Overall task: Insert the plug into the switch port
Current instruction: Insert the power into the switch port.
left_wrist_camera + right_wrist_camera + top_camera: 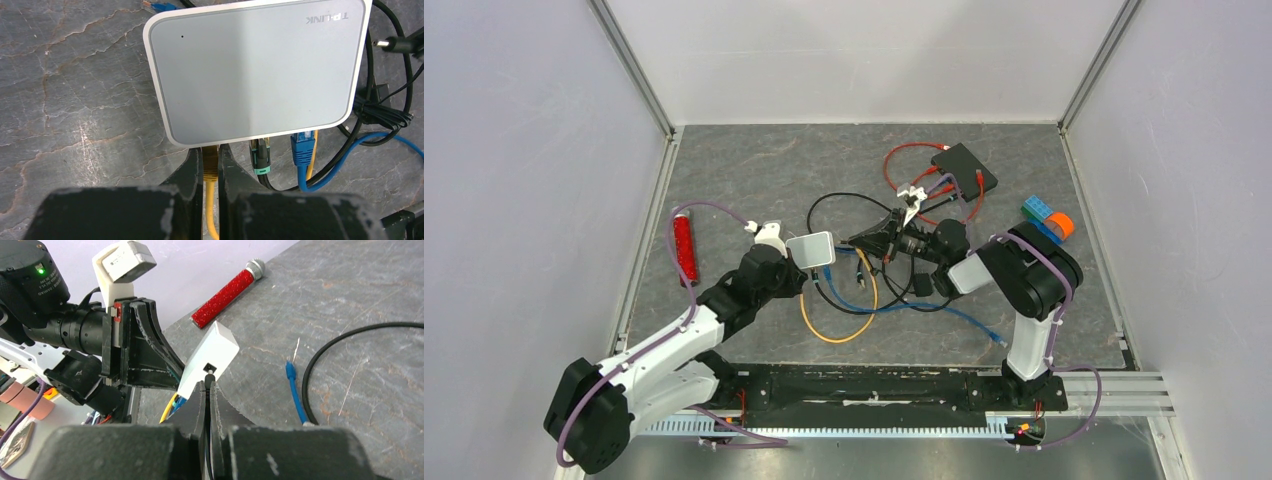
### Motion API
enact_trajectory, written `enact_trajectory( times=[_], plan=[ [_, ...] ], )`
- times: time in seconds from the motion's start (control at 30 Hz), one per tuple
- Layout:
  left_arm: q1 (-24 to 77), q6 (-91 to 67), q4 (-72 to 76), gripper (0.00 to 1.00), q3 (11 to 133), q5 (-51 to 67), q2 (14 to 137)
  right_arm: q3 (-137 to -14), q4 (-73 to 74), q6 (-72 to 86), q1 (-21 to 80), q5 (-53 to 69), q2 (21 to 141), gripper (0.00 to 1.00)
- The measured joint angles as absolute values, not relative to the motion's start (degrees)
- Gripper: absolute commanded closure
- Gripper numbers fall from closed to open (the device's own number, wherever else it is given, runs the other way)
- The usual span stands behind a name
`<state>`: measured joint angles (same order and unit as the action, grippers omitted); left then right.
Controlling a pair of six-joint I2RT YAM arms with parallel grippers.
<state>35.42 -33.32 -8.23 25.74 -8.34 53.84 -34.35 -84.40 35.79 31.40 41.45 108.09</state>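
Pinching the yellow cable (212, 220) just behind its plug, L gripper (210, 156) has its jaws nearly together w/ only that cable betw. them, right at the near edge of the white switch (255, 70).

R gripper (208, 389) has its jaws pressed together on the black barrel plug (210, 376). The tip is at the small square port (209, 365) on the switch's side face. Can't tell if it's touching or in. L wrist cam shows the barrel tip at 3 o'clock of the switch, pointing at its side, just beside the casing, not seated.

Along the switch's 6 o'clock edge, next to the yellow one, a green-boot plug (260, 156) and a blue plug (303, 147) sit in ports. A bundle of black cord (382, 115) crowds the 4 o'clock corner, close under the barrel plug's line.

Top cam, from the switch:
- Red glitter mic (684, 248) at 9 o'clock, well apart.
- Black box (964, 170) w/ red cable (904, 150) at 2 o'clock.
- Coloured blocks (1049, 218) at 3 o'clock, beyond the R arm.
- Yellow, blue & black leads tangled at 5–6 o'clock.

A loose blue connector (291, 371) lies on the mat beside a black cable loop (320, 355).
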Motion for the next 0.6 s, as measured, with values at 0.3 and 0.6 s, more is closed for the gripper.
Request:
enact_trajectory(
  times=[0.3,0.6],
  plan=[
    [35.4,-33.3,-8.0,0.98,25.6,-7.8,53.8,-37.6,-81.6,32.6,32.8,41.1,108.1,1.00],
    [35.3,-33.4,-8.5,0.98,24.9,-8.3,53.5,-39.3,-72.7,25.7,34.6,40.6,106.8,1.00]
  ],
)
